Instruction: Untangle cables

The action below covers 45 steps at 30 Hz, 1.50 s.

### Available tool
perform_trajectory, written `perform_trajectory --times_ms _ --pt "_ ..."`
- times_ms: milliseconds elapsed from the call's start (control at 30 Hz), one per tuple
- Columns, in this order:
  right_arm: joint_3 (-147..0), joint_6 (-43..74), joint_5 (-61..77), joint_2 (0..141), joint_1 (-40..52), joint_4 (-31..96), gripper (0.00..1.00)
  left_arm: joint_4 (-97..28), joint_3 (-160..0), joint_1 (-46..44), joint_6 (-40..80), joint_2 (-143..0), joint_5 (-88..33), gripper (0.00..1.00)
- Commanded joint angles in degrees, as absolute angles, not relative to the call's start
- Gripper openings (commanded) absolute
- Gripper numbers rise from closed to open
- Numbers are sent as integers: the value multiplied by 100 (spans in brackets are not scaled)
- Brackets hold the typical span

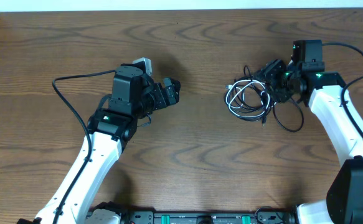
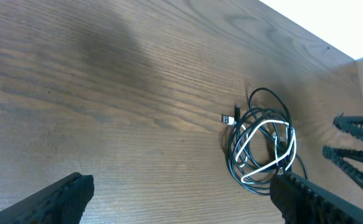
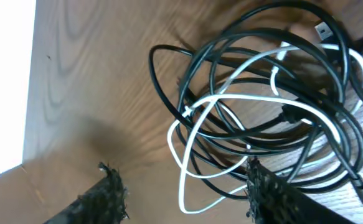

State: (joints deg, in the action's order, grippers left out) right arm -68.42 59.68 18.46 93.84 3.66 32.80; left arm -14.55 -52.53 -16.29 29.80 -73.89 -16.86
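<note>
The cables (image 1: 251, 99) lie in one tangled coil on the wooden table, right of centre: black cords looped with a white cord (image 3: 231, 106) through them. The coil also shows in the left wrist view (image 2: 262, 146). A silver plug end (image 3: 321, 29) shows at the coil's edge. My right gripper (image 1: 274, 79) is open, right above the coil's right edge, its fingers (image 3: 181, 186) well clear of the cables. My left gripper (image 1: 169, 93) is open and empty, well left of the coil, fingers (image 2: 181, 199) pointing toward it.
A black cord loop (image 1: 290, 121) trails from the coil toward the right arm's base. The left arm's own thick black wire (image 1: 69, 93) arcs over the table at left. The table's far edge (image 1: 181, 9) meets a white surface.
</note>
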Motion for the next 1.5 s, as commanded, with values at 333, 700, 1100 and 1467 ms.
perform_trajectory --times_ms 333,700,1100,1467 --pt "-6818 8340 1155 9784 451 3094 53 -1452 -5395 -1636 2926 -7411 -1750 97" --pt "-6818 8554 982 10602 534 2589 46 -1455 -5395 -1636 2923 -7411 -1750 97" --pt "-6825 5323 1846 9692 687 1667 1 -1455 -5395 -1636 2926 -7411 -1750 97" --pt "-6825 4525 1645 7975 777 2547 22 -1452 -5395 -1636 2923 -7411 -1750 97"
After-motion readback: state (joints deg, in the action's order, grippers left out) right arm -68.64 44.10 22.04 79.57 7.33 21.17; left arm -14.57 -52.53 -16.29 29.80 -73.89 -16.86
